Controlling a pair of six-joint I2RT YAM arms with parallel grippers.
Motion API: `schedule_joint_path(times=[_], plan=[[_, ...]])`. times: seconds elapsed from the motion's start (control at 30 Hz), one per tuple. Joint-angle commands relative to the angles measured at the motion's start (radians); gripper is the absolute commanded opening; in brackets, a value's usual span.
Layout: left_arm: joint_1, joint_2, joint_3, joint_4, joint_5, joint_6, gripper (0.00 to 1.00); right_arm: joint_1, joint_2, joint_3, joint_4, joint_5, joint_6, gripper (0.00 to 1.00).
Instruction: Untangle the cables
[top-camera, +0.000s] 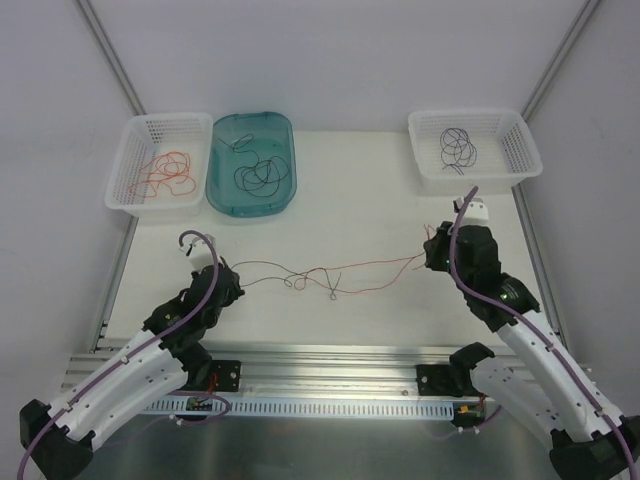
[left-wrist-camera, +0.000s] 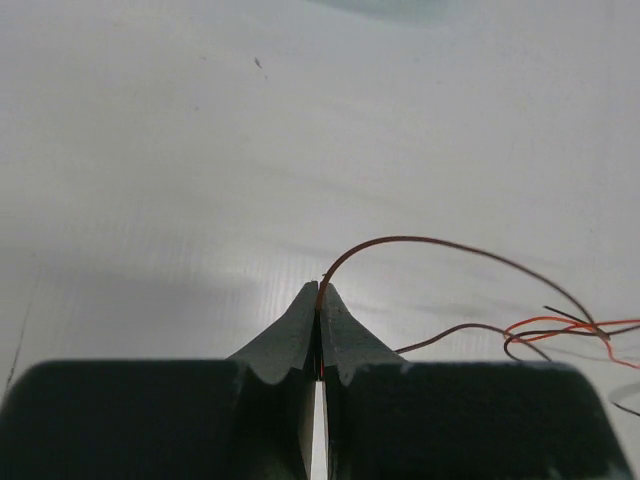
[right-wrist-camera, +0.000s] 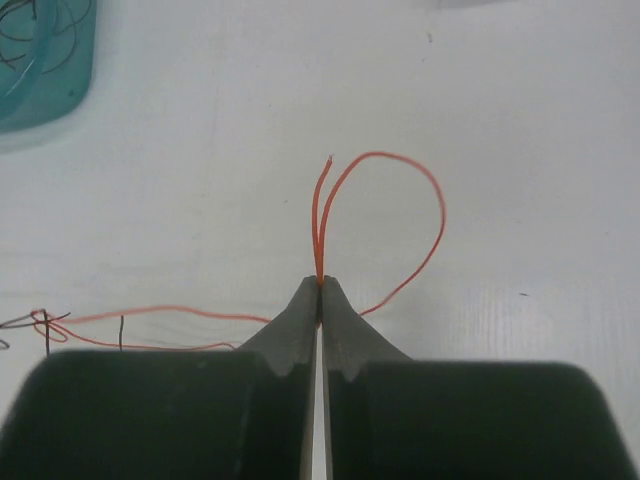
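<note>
Jaws closed tight, the left gripper (left-wrist-camera: 319, 292) is pinching a dark wire (left-wrist-camera: 410, 238), the right gripper (right-wrist-camera: 320, 284) an orange wire (right-wrist-camera: 319, 250). Only the overhead view is showing the whole tangle (top-camera: 325, 280) between.

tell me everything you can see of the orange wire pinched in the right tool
The orange wire is hair-thin, flexible and glossy-looking. The right tool, shut, pinches it doubled: a short free end and a rounded loop stick out past the tips. From there two strands trail leftward across the white table to a small tangle with darker wires near its middle. Whether it runs on to the left tool cannot be told.
</note>
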Motion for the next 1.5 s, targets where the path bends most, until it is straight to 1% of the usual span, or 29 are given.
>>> schedule_joint_path(times=[0.0,0.07,0.13,0.2,0.3,0.33,0.37,0.43,0.57,0.67,0.73,0.8,0.83,0.9,0.93,0.97,1.0,1.03,1.07,1.1,1.13,1.17,1.2,1.23,1.27,1.37,1.4,1.47], plan=[[0.025,-0.004,0.033,-0.054,-0.039,0.019,0.0,-0.043,-0.073,0.088,-0.12,0.067,-0.054,0.01],[0.033,-0.006,0.032,-0.065,-0.039,0.001,0.0,-0.059,-0.106,0.11,-0.145,0.085,-0.048,0.01],[0.036,-0.006,0.03,-0.068,-0.033,-0.004,0.0,-0.071,-0.133,0.122,-0.143,0.049,-0.05,0.01],[0.036,-0.003,0.032,-0.071,-0.036,-0.005,0.0,-0.069,-0.132,0.146,-0.166,0.047,-0.048,0.01],[0.046,-0.007,0.045,-0.115,-0.068,-0.016,0.0,-0.077,-0.127,0.174,-0.209,0.14,-0.038,0.01],[0.048,-0.012,0.052,-0.14,-0.079,-0.031,0.0,-0.083,-0.13,0.182,-0.247,0.215,-0.021,0.01],[0.05,-0.017,0.059,-0.158,-0.088,-0.054,0.0,-0.091,-0.135,0.191,-0.267,0.243,-0.008,0.01],[0.05,-0.044,0.078,-0.209,-0.115,-0.073,0.0,-0.117,-0.146,0.211,-0.3,0.285,0.009,0.01],[0.053,-0.101,0.114,-0.264,-0.161,-0.068,0.0,-0.134,-0.163,0.245,-0.323,0.277,0.002,0.01],[0.053,-0.153,0.156,-0.277,-0.174,-0.03,0.0,-0.134,-0.158,0.248,-0.317,0.234,-0.01,0.01],[0.053,-0.164,0.194,-0.293,-0.197,-0.004,0.0,-0.134,-0.138,0.243,-0.312,0.21,-0.019,0.01],[0.053,-0.178,0.246,-0.309,-0.188,0.037,0.0,-0.135,-0.108,0.243,-0.312,0.181,-0.039,0.01],[0.051,-0.181,0.266,-0.307,-0.171,0.073,0.0,-0.134,-0.06,0.246,-0.315,0.108,-0.053,0.01],[0.053,-0.167,0.329,-0.307,-0.097,0.103,0.0,-0.135,-0.002,0.237,-0.307,0.025,-0.06,0.03],[0.051,-0.158,0.349,-0.306,-0.071,0.129,0.0,-0.132,0.061,0.225,-0.294,-0.062,-0.057,0.04],[0.053,-0.136,0.386,-0.306,-0.001,0.139,0.0,-0.132,0.089,0.211,-0.28,-0.098,-0.045,0.09],[0.053,-0.121,0.401,-0.304,0.038,0.148,0.0,-0.134,0.122,0.173,-0.242,-0.137,-0.038,0.13],[0.051,-0.106,0.417,-0.304,0.082,0.165,0.0,-0.132,0.147,0.156,-0.217,-0.22,-0.028,0.2],[0.053,-0.066,0.444,-0.304,0.12,0.174,0.0,-0.116,0.197,0.136,-0.19,-0.274,-0.019,0.35],[0.053,-0.044,0.458,-0.303,0.201,0.18,0.0,-0.097,0.221,0.113,-0.138,-0.307,-0.011,0.41],[0.051,-0.024,0.469,-0.303,0.237,0.191,0.0,-0.073,0.238,0.108,-0.117,-0.324,-0.011,0.46],[0.053,0.011,0.489,-0.301,0.266,0.194,0.0,-0.012,0.268,0.108,-0.1,-0.32,-0.016,0.56],[0.051,0.025,0.495,-0.3,0.317,0.196,0.0,0.022,0.281,0.11,-0.076,-0.315,-0.033,0.58],[0.051,0.037,0.501,-0.29,0.332,0.194,0.0,0.053,0.294,0.122,-0.068,-0.3,-0.039,0.61],[0.051,0.052,0.513,-0.284,0.345,0.193,0.0,0.11,0.316,0.128,-0.056,-0.293,-0.044,0.61],[0.051,0.072,0.536,-0.26,0.378,0.194,0.0,0.206,0.339,0.131,0.025,-0.315,-0.065,0.61],[0.051,0.08,0.544,-0.255,0.383,0.197,0.0,0.227,0.362,0.127,0.083,-0.33,-0.07,0.61],[0.051,0.094,0.568,-0.247,0.4,0.203,0.0,0.28,0.394,0.134,0.13,-0.381,-0.077,0.61]])
